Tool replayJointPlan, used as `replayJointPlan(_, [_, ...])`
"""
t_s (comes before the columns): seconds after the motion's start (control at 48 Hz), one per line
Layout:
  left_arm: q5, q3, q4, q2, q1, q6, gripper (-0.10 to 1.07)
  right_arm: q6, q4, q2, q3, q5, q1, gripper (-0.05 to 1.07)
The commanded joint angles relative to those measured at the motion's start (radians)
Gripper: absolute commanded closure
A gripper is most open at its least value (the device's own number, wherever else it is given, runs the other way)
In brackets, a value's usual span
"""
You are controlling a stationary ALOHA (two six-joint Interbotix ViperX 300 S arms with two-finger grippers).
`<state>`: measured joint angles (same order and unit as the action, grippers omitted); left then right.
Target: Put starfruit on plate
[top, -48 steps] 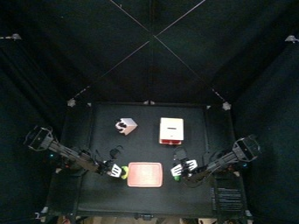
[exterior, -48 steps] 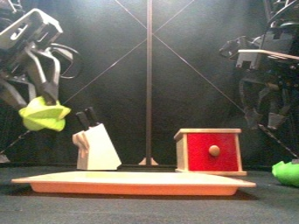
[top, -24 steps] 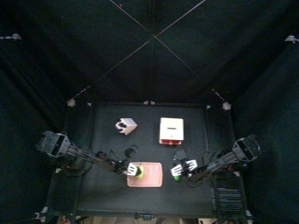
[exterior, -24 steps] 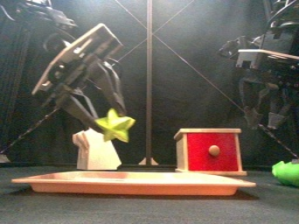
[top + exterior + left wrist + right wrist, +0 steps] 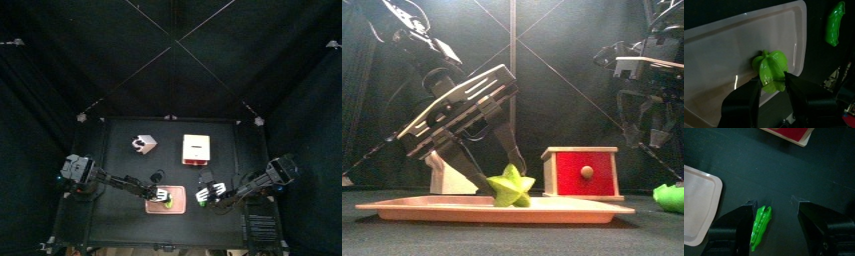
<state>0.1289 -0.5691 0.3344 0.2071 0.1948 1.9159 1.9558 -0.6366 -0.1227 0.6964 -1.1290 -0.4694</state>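
The yellow-green starfruit (image 5: 509, 187) stands on the pale pink plate (image 5: 422, 208) near the table's front. My left gripper (image 5: 510, 166) is shut on it from above. The left wrist view shows the starfruit (image 5: 769, 69) between the jaws, resting on the plate (image 5: 724, 55) near one edge. From above, the left gripper (image 5: 156, 194) is over the plate (image 5: 175, 207). My right gripper (image 5: 774, 208) is open and empty, resting to the right of the plate (image 5: 697, 208).
A green pod-shaped thing (image 5: 760, 226) lies on the table under the right gripper; it also shows in the front view (image 5: 669, 196). A white block with dark spots (image 5: 452, 172) and a cream block with a red face (image 5: 583, 172) stand behind the plate.
My left gripper has carried the starfruit from the left, rightward and down onto the plate. The right arm has not moved.
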Motion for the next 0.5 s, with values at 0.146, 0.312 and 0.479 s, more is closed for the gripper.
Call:
replayJointPlan(0.146, [0.008,-0.005,0.055,-0.041,-0.005,-0.011,0.29,0.002,-0.003,-0.025,-0.008,0.0,0.003,0.13])
replayJointPlan(0.312, [0.032,-0.018,0.063,-0.064,-0.005,-0.011,0.2,0.002,-0.002,-0.021,-0.009,0.0,0.005,0.13])
replayJointPlan(0.479, [0.029,-0.029,0.061,-0.066,-0.006,-0.011,0.08,0.002,-0.003,-0.021,-0.009,0.0,0.005,0.13])
